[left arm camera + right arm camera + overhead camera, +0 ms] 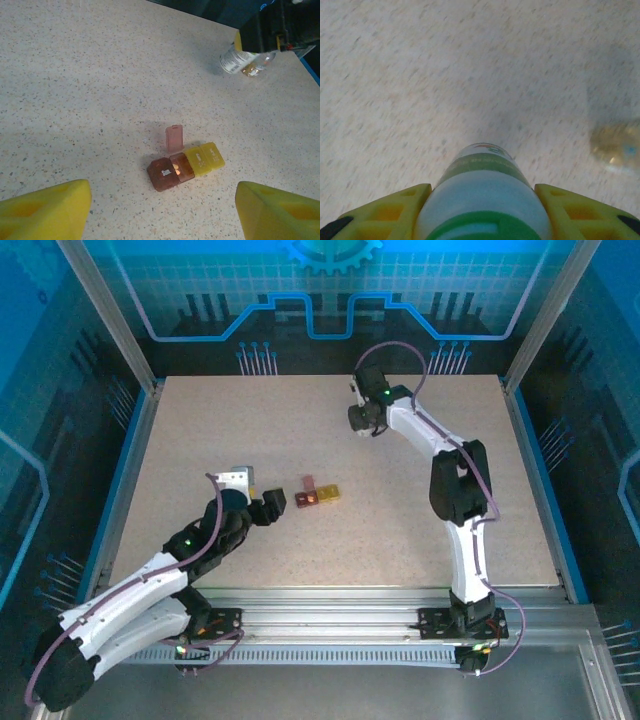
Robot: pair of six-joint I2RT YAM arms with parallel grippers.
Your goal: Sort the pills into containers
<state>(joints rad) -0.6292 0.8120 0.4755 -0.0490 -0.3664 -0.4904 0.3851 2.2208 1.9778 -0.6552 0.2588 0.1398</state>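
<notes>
Two sets: right fingers pinching white bottle; left fingers spread, facing pill strip on surface; vial nearby.

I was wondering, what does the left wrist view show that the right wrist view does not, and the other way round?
The left wrist view adds the pill organiser, one red lid flipped up, with the left gripper open in front of it. The right wrist view adds the green cap of the white bottle, which the right gripper clamps. Shared: the speckled table, that bottle and, blurred, what looks like the clear vial beside it.
</notes>
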